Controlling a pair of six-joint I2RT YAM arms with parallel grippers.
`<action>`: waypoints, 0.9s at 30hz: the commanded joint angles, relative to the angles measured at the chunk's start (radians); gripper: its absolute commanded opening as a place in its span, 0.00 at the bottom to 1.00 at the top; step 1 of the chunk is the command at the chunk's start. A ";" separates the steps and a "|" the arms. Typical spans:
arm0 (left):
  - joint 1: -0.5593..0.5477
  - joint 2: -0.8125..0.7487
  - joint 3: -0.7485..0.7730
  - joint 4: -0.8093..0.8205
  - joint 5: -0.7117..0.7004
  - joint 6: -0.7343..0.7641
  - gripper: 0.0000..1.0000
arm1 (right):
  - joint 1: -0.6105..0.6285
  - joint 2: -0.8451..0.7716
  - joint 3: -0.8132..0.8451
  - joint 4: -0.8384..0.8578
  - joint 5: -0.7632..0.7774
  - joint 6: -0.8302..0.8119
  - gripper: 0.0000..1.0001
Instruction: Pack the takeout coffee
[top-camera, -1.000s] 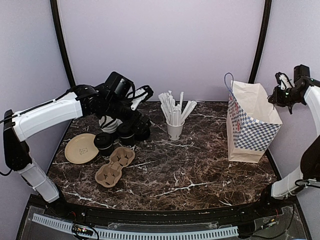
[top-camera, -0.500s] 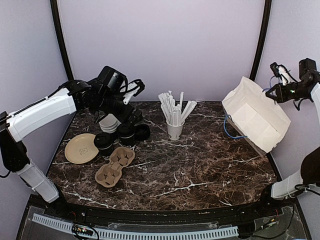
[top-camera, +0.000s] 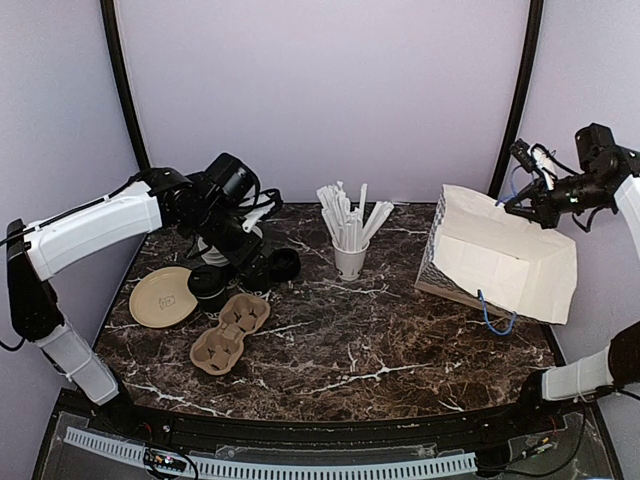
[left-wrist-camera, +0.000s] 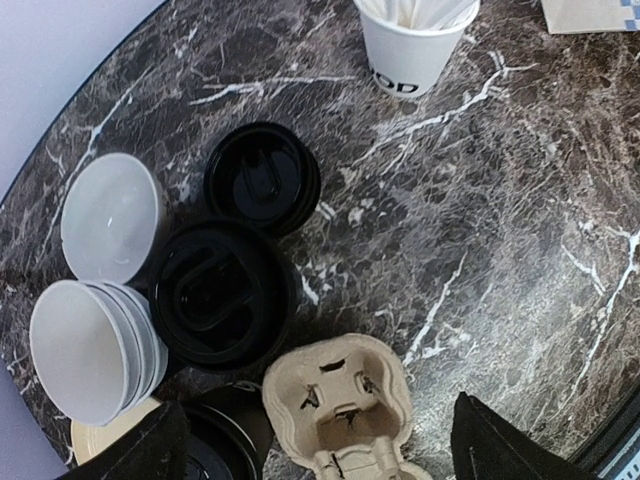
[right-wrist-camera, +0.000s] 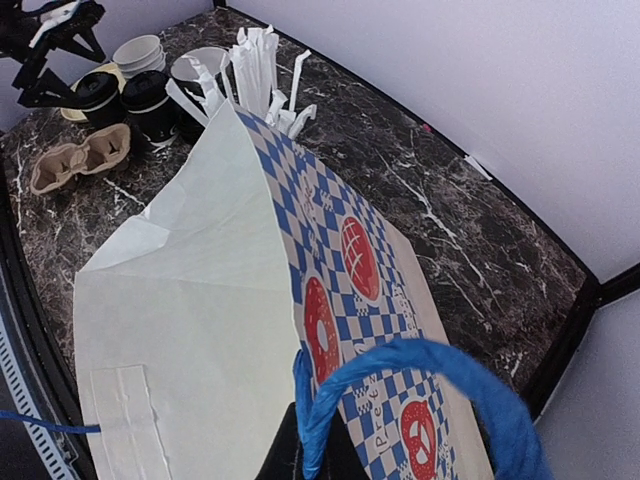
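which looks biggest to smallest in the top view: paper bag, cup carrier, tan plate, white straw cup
1. paper bag: clearly the largest.
2. cup carrier and tan plate: they look about alike, too close to rank.
3. white straw cup: the smallest, not counting its straws.

Our left arm (top-camera: 95, 225) climbs from its base at the lower left of the top view, bends at the far left edge and runs its white forearm rightward to a black wrist in the left middle of the frame. Our left hand (top-camera: 250, 222) tips downward over the table, its two dark fingers (left-wrist-camera: 140, 450) spread wide at the bottom corners of the wrist view. Our right arm (top-camera: 628, 200) rises along the right edge and folds leftward at the upper right. Our right hand (top-camera: 527, 190) points left, raised high, pinched on a blue handle (right-wrist-camera: 420, 365).
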 joint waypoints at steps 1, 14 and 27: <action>0.062 0.021 -0.009 -0.058 0.016 -0.039 0.94 | 0.063 -0.026 -0.018 0.040 -0.017 0.005 0.00; 0.143 0.259 0.210 -0.087 0.057 0.000 0.83 | 0.192 -0.021 -0.010 0.178 0.089 0.088 0.00; 0.156 0.358 0.294 -0.160 0.007 -0.034 0.91 | 0.200 -0.011 -0.023 0.198 0.091 0.079 0.00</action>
